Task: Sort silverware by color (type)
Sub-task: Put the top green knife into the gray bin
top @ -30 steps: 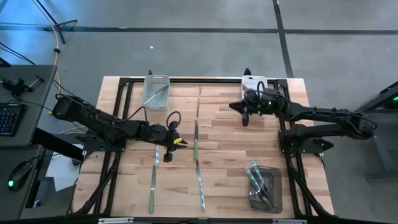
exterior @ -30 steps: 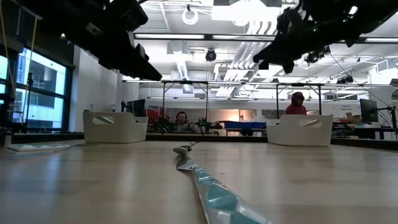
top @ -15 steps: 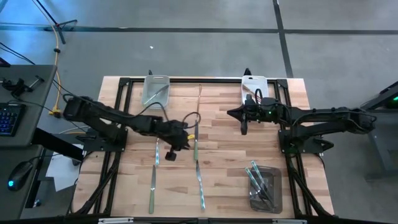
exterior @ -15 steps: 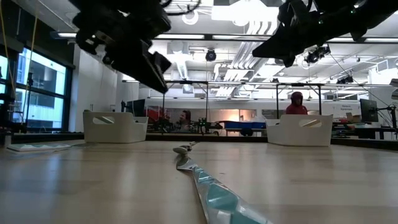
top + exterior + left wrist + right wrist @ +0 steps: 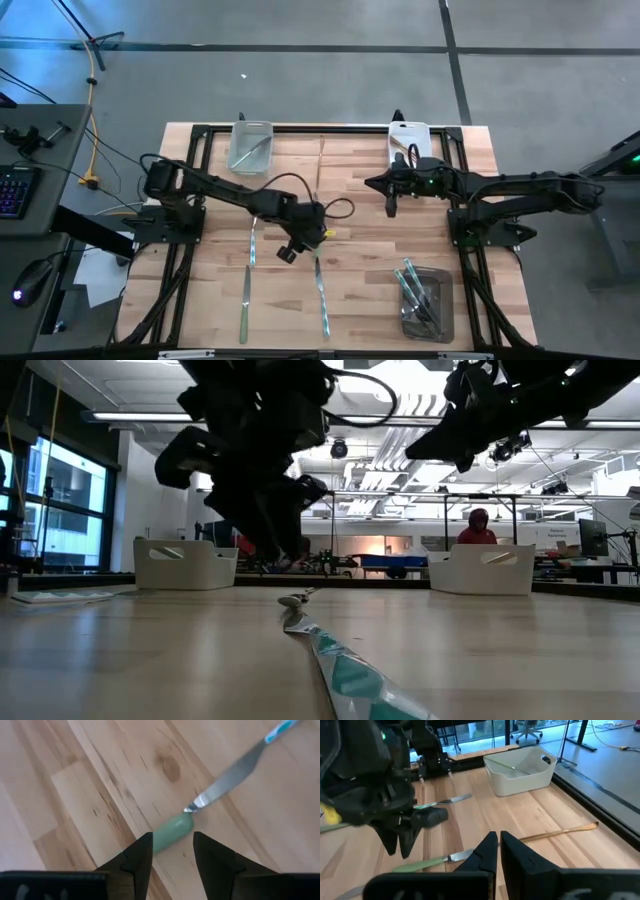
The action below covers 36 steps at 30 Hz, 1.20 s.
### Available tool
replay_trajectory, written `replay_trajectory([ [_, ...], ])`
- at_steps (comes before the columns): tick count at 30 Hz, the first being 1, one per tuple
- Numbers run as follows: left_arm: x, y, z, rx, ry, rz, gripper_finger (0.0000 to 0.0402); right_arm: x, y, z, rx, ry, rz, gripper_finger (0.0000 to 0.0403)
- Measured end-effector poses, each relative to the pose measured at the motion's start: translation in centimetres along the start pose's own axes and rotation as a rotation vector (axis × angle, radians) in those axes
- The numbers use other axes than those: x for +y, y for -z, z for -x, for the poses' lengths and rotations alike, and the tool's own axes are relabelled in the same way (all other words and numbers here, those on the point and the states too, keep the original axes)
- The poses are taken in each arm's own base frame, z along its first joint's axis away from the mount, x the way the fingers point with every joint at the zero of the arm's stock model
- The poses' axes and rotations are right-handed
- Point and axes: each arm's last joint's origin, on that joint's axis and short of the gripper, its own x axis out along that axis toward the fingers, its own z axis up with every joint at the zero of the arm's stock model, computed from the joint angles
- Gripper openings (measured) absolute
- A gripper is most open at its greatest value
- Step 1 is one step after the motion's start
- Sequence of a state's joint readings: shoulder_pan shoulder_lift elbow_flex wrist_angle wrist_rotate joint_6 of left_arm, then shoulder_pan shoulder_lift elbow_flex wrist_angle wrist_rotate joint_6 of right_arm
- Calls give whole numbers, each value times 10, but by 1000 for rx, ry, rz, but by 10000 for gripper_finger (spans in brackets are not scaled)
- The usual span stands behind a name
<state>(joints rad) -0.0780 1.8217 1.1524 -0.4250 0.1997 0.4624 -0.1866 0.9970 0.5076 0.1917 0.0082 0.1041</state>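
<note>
Left gripper point(image 5: 312, 238) hangs over table centre, fingers point(image 5: 137, 859) parted and empty, straddling the green handle of a knife point(image 5: 220, 782) lying flat on the wood (no contact seen). Right gripper point(image 5: 391, 208) hovers near the white bin point(image 5: 410, 140), fingers pressed together, empty.

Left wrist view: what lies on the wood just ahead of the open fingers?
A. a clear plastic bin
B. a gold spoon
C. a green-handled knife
C: the green-handled knife lies flat on the table, its handle end between the left gripper fingers.
</note>
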Motion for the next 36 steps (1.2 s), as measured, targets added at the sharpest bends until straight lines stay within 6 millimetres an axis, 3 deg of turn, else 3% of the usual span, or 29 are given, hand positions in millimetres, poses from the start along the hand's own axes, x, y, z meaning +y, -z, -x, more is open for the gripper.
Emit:
replay_trajectory([
  [7,7,-10,-9,-12,-8,-14,143,5,5,-5,38,-19,25,7],
  [20,15,-17,-8,-79,-144,389,143,12,7,-7,38,-51,52,7],
  [24,13,-14,-18,-52,-152,452,143,12,7,-7,36,-51,52,7],
  [30,5,-4,-49,-11,-172,489,142,12,6,-7,32,-51,53,7],
  [36,-1,4,-51,24,-215,531,122,12,6,-7,33,-51,54,7],
])
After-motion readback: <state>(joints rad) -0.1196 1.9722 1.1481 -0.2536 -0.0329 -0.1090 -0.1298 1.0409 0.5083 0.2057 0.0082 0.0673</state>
